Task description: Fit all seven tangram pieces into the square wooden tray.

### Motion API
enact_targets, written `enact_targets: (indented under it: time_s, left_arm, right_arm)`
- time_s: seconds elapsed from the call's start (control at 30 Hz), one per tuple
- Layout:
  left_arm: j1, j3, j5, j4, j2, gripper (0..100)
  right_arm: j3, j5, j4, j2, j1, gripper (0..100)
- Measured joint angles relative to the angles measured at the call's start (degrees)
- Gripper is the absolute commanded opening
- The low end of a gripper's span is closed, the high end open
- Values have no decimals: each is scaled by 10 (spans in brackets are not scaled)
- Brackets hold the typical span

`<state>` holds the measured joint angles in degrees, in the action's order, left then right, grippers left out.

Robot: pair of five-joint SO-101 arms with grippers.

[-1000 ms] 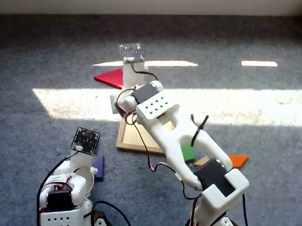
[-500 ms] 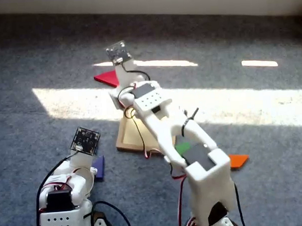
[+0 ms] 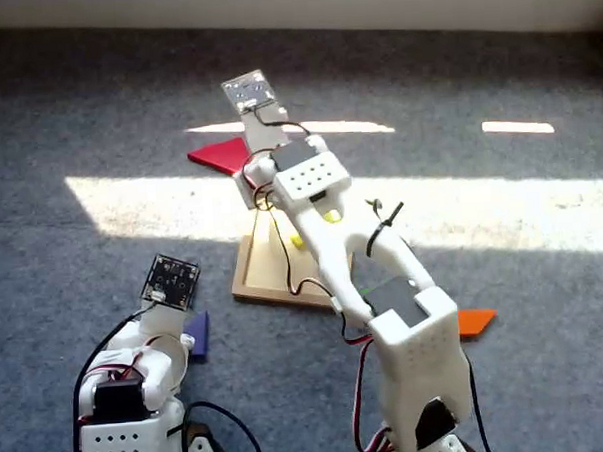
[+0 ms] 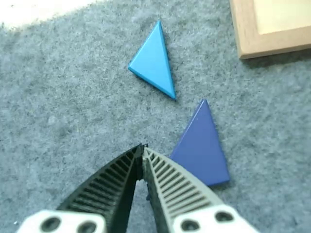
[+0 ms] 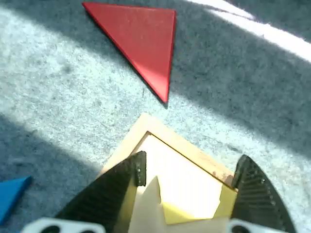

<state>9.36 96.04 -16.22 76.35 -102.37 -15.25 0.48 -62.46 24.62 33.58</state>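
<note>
Yellow piece (image 5: pixel 180 213) pinched in right hand (image 5: pixel 192 167), over tray (image 5: pixel 194 152) corner; left hand (image 4: pixel 143 150) pressed together.

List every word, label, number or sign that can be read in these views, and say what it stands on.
No text can be read in any view.
Red triangle, light blue triangle, dark blue triangle, orange piece and wooden tray: plain, no print.
Left wrist's circuit board and right wrist's circuit board: any marks are too small to read.
</note>
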Motion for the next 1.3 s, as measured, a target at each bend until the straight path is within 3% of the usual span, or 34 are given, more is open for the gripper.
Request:
enact_targets:
  time_s: [0.07, 0.4, 0.57, 0.77, 0.93, 1.13, 1.3]
  left_arm:
    - [0, 0, 0, 0, 0, 7]
    - [0, 0, 0, 0, 0, 7]
    - [0, 0, 0, 0, 0, 7]
    - [0, 0, 0, 0, 0, 8]
    - [-11, 0, 0, 0, 0, 11]
    - [-17, 0, -3, -4, 0, 10]
    - [27, -41, -4, -62, 0, 11]
  right_arm:
    - [0, 0, -55, -32, -10, 2]
    - [18, 33, -274, -196, -62, 4]
    - [86, 33, -324, -339, -111, 4]
    - [276, 33, -317, -532, -195, 4]
    - [487, 33, -218, -694, -264, 4]
    - [716, 33, -126, -902, -293, 4]
    - [868, 33, -107, -1051, -302, 4]
